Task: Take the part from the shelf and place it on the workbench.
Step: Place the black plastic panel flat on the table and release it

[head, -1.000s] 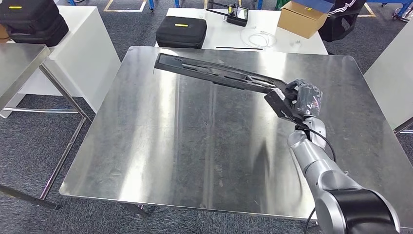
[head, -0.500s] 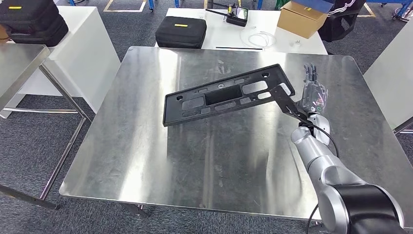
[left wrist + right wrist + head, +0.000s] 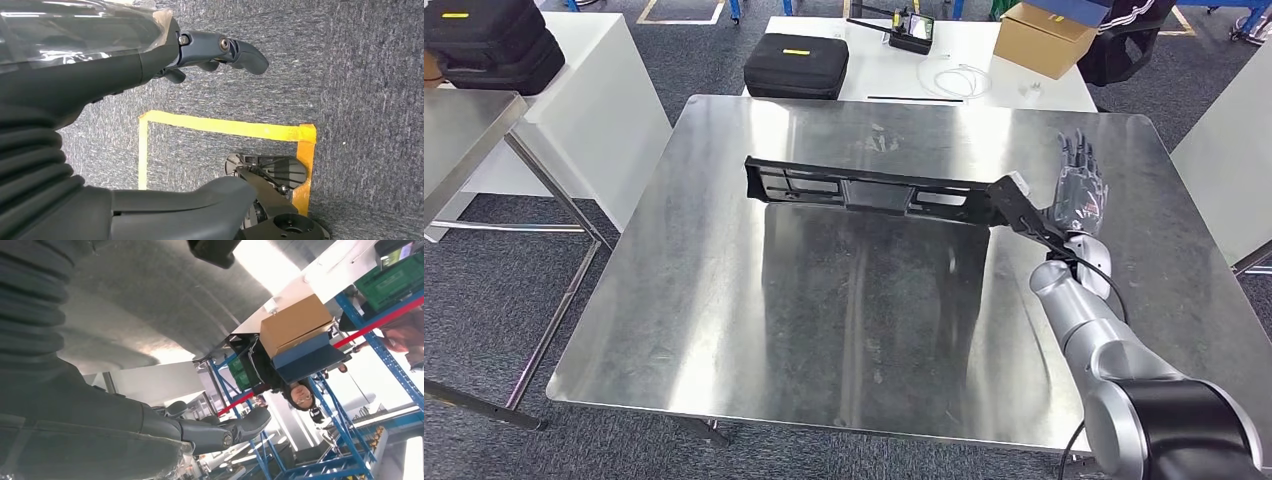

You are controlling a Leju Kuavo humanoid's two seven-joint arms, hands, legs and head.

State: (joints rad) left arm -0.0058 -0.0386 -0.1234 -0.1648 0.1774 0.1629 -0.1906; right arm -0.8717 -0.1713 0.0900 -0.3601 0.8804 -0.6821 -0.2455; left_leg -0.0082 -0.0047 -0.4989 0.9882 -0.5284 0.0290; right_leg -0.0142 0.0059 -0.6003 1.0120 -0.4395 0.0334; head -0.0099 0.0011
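Long black plastic part (image 3: 874, 190) still raised over the far half of the steel workbench (image 3: 724, 330), not yet lying flat. Right hand (image 3: 1079, 185) raised beside its end, fingers spread, holding nothing; contact with the part unclear. Left hand (image 3: 125, 60) hanging over grey carpet, empty, fingers loosely apart, likely idle

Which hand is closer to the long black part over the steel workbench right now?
The right hand: it is open beside the black part's near end over the workbench. The left hand hangs over carpeted floor, away from it.
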